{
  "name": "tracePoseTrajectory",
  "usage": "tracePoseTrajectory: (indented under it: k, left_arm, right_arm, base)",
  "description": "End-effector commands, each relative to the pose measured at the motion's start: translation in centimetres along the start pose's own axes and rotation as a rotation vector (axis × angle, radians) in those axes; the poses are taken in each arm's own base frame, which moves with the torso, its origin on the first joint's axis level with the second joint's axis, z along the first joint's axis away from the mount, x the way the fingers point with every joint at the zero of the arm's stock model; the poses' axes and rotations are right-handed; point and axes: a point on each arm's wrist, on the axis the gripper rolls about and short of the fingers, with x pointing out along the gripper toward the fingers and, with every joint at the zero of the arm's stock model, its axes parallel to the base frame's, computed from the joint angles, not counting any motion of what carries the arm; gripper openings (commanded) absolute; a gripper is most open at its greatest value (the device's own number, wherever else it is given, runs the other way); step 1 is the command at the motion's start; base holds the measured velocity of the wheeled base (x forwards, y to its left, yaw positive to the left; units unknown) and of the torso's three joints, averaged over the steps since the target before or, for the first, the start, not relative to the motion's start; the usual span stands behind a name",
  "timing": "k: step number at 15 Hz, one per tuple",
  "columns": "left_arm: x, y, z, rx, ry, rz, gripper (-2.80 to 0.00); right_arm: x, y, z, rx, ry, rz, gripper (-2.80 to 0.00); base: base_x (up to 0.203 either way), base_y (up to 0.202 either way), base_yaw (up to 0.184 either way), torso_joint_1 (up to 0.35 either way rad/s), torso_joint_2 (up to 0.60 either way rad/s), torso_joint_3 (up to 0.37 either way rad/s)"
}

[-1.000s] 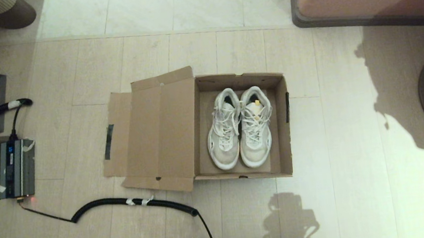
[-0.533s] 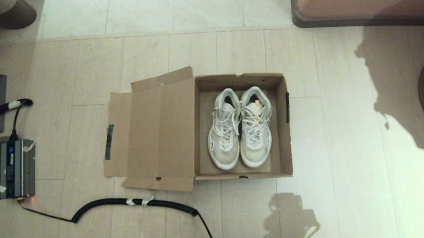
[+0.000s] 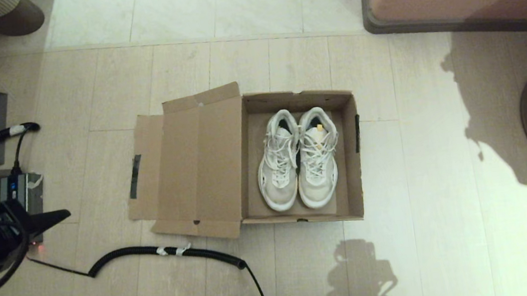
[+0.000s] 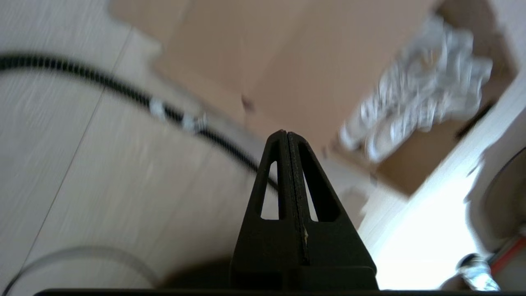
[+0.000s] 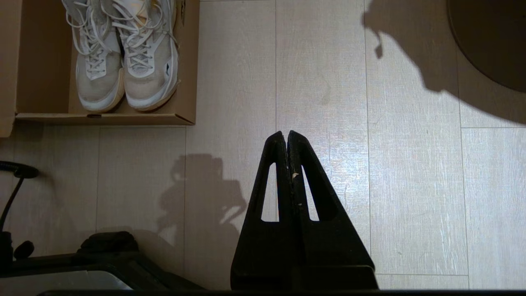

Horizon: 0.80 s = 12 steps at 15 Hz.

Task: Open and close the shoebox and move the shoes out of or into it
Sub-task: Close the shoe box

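Cardboard is what fills the middle of the head view: the shoebox sits on the pale tiled floor with its lid folded flat out to the robot's left, a strip of dark tape on the lid's outer flap. The shoes lie inside the box side by side, touching, toes toward the robot, and the right one carries a small yellow tag (just visible near its tongue). The left gripper shows at the left edge of the head view, over a small grey device and well apart from the box; in its wrist view the fingers are pressed together with nothing between them. The right gripper appears only in its own wrist view, fingers likewise pressed together and holding nothing, above bare floor to the right of the box. A black coiled cable lies on the floor just in front of the lid.
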Motion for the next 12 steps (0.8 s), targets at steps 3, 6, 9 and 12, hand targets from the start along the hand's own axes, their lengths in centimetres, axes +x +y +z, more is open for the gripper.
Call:
tracePoseTrajectory:
  k: [3, 6, 9, 12]
  left_arm:
    - [9.0, 9.9, 2.2, -0.082, 0.033, -0.077, -2.8]
    - [13.1, 11.4, 4.1, -0.058, -0.004, -0.153, -2.8]
    - [17.7, 14.3, 3.4, -0.058, 0.0, -0.154, -2.8]
    - [21.8, 14.6, 2.3, -0.011, -0.003, -0.201, -2.8]
  right_arm:
    - [0.1, 0.0, -0.4, 0.0, 0.014, -0.002, -2.8]
    - [0.1, 0.0, -0.4, 0.0, 0.014, -0.002, -2.8]
    - [0.1, 0.0, -0.4, 0.0, 0.014, -0.002, -2.8]
    - [0.1, 0.0, -0.4, 0.0, 0.014, -0.002, -2.8]
  base:
    - [0.0, 0.0, 0.0, 0.0, 0.0, 0.0]
    - [0.0, 0.0, 0.0, 0.0, 0.0, 0.0]
    - [0.0, 0.0, 0.0, 0.0, 0.0, 0.0]
    - [0.0, 0.0, 0.0, 0.0, 0.0, 0.0]
